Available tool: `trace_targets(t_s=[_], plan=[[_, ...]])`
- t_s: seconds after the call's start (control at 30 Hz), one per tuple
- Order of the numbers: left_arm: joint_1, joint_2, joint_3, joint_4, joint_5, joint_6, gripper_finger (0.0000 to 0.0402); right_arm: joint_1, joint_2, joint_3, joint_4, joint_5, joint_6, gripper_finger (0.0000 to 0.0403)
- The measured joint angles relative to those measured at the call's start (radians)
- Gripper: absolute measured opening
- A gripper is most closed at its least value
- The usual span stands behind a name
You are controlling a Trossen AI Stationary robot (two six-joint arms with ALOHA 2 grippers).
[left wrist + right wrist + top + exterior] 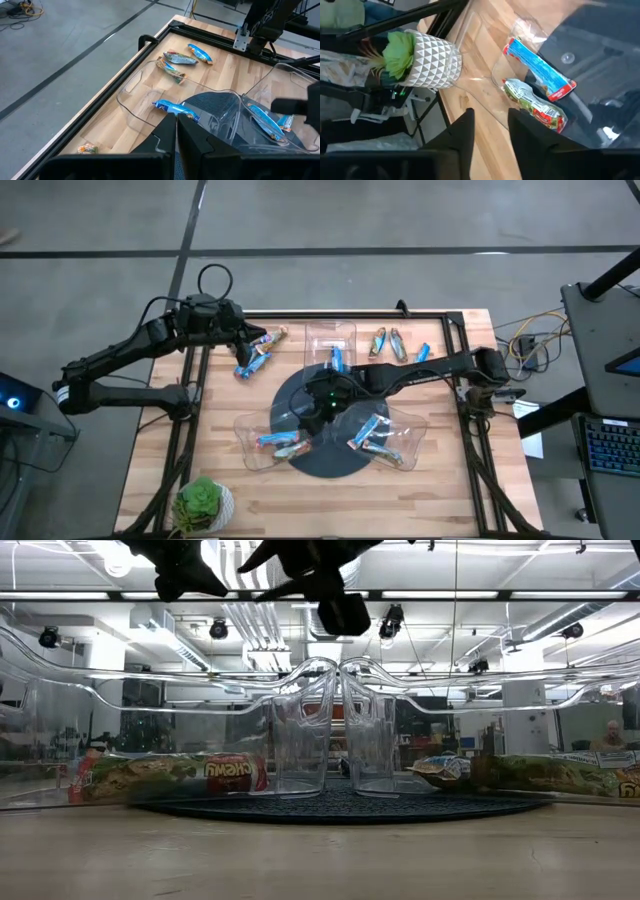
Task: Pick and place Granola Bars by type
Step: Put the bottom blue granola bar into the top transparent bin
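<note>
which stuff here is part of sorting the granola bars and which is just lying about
Part of the job:
- granola bars loose on the wood
- granola bars in the clear trays
- dark round mat under the trays
- right gripper, empty, over the mat
- left gripper, shut, by the far left bars

Just lying about:
- potted plant
- cables

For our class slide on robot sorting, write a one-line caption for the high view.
Right gripper hovers over clear trays holding granola bars; left gripper waits.
</note>
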Motion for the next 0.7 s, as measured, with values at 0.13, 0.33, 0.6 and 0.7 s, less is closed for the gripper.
trace_targets(t_s=[0.13,0.33,0.6,0.7], plan=[[0.0,0.0,0.0,0.0,0.0,0.0,0.0,-0.009,-0.036,0.0,-0.012,0.0,-0.081,0.0062],[0.0,0.0,0.0,0.0,0.0,0.004,0.0,-0.023,-0.085,0.0,-0.073,0.035,-0.204,0.0011],[0.0,0.0,0.0,0.0,0.0,0.002,0.0,-0.056,-0.201,0.0,-0.19,0.115,-0.36,0.0008],[0.0,0.0,0.0,0.0,0.0,0.002,0.0,-0.069,-0.26,0.0,-0.238,0.159,-0.424,0.0008]])
